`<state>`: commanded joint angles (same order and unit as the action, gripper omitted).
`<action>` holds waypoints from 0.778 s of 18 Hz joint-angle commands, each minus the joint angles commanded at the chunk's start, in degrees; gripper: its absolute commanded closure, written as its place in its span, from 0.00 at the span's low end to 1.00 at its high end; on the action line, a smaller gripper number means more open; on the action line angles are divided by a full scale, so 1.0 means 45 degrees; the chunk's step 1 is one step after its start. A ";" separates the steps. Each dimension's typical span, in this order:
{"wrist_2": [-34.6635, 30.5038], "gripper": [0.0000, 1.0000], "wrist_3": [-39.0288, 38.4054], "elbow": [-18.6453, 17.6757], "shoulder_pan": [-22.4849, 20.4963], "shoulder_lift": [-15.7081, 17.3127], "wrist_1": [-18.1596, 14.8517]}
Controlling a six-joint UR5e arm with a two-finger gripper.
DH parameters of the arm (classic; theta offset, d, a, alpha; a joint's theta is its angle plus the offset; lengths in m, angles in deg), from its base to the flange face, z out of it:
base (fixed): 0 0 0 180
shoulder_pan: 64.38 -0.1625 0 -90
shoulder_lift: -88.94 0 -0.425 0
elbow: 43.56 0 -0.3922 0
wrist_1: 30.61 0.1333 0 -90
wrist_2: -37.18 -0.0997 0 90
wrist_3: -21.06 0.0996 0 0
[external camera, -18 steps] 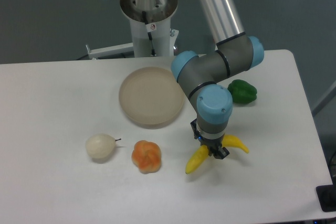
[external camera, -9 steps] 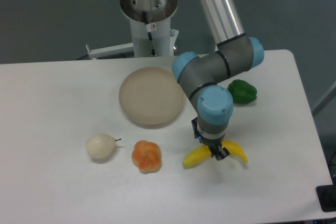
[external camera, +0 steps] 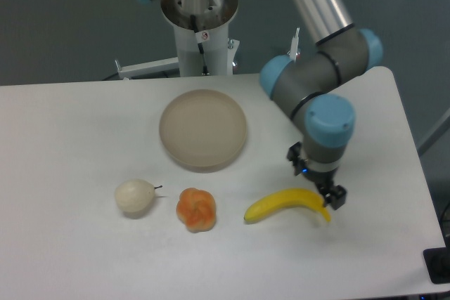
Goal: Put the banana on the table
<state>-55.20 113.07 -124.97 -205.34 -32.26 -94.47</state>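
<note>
The yellow banana (external camera: 285, 203) lies flat on the white table (external camera: 77, 124), in front of the round beige dish (external camera: 203, 128) and to its right. My gripper (external camera: 325, 192) hangs over the banana's right tip, pointing down. Its fingers are mostly hidden under the wrist; it looks open and holds nothing. The whole length of the banana shows, free of the fingers.
An orange lumpy fruit (external camera: 196, 209) sits just left of the banana. A pale round fruit with a stem (external camera: 134, 197) lies further left. The arm's base column (external camera: 200, 19) stands behind the table's back edge. The table's right edge is close to the gripper.
The gripper let go of the banana and moved right, over its right end. The banana settled flat on the table. The arm now covers the green pepper seen earlier.
</note>
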 joint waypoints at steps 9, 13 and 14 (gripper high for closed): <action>0.0861 0.00 0.1038 0.1607 -0.1409 -0.0606 -0.1374; 0.0821 0.00 0.1038 0.1451 -0.1370 -0.0606 -0.1315; 0.0802 0.00 0.1038 0.1412 -0.1351 -0.0606 -0.1296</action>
<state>-51.59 117.74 -118.62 -211.42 -34.99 -100.30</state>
